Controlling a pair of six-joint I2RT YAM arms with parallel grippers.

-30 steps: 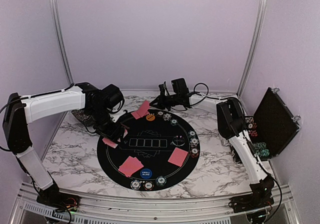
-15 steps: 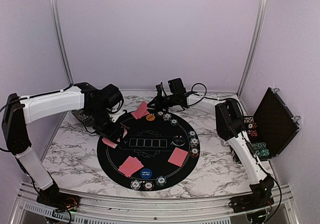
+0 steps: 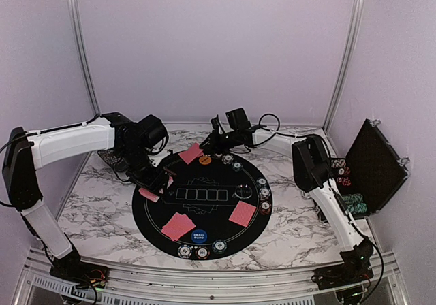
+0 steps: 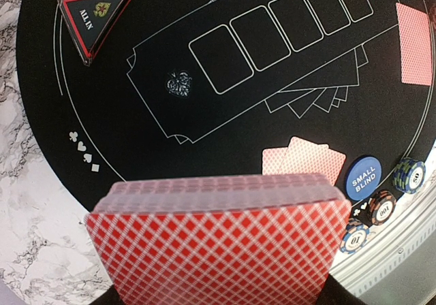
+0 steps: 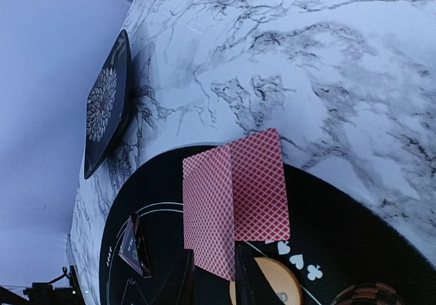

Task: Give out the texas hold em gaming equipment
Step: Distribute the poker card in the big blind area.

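The mat (image 3: 211,216) middle lies bare; chips (image 3: 264,193) and cards (image 3: 242,214) ring it.

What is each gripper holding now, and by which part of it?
Left gripper: the deck of red-backed cards, by its near end. Right gripper: jaws slightly apart at the edge of two cards; a hold cannot be told.

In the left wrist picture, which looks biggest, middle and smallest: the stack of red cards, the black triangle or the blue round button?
1. stack of red cards, though it sits right by the camera, so part of that is nearness
2. black triangle
3. blue round button
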